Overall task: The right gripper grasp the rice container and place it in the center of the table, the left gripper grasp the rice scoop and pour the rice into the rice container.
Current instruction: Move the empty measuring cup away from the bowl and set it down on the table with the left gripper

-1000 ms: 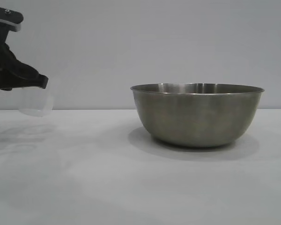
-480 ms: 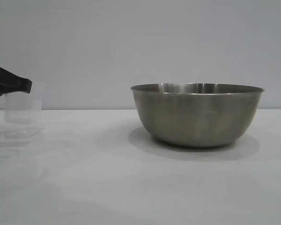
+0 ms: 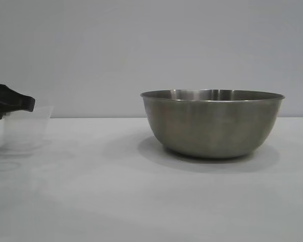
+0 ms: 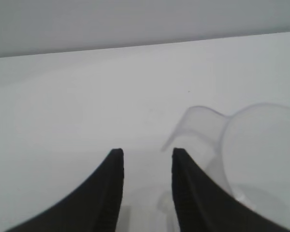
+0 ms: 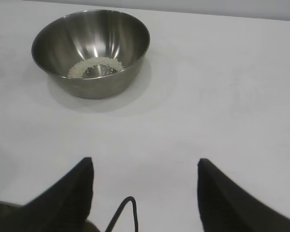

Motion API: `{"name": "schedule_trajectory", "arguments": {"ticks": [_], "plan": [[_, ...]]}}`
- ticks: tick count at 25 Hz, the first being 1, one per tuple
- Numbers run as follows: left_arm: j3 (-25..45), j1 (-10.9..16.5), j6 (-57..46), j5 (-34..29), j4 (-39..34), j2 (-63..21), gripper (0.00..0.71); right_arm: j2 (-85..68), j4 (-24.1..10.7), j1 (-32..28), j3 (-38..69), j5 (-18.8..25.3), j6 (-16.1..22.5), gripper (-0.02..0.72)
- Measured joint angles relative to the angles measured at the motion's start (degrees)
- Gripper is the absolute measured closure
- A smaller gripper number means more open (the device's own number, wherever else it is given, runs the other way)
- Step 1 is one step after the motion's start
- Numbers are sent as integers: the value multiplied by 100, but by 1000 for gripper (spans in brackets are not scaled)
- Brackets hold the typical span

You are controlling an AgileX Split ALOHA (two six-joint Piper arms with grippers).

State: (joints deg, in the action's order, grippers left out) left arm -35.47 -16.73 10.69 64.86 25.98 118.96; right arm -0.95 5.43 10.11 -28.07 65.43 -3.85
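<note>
Compared with half a second earlier, the scoop [image 3: 26, 128] sits lower, resting upright on the table [image 3: 141, 201] at far left. Left end effector [image 4: 146, 166]: fingers parted, handle beside them, ungripped. Right end effector [image 5: 145, 179]: spread wide, empty, well back from the bowl [image 5: 91, 50], which holds rice [image 5: 94, 66].

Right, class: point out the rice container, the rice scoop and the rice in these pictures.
rice container [image 3: 212, 126], exterior view, on its brushed outer wall.
rice scoop [image 4: 261, 145], left wrist view, on the translucent cup wall.
rice [image 5: 94, 64], right wrist view, on the ring of grains at the bowl's bottom.
</note>
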Motion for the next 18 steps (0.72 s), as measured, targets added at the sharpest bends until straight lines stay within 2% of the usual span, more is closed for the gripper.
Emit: {"name": "schedule_trajectory", "arguments": {"ticks": [13,18], "plan": [[262,0,-13,25,-301,0,490,0,0,0,0,0,0,276],[663,0,-87,25,-371,0,490,0,0,0,0,0,0,276]]}}
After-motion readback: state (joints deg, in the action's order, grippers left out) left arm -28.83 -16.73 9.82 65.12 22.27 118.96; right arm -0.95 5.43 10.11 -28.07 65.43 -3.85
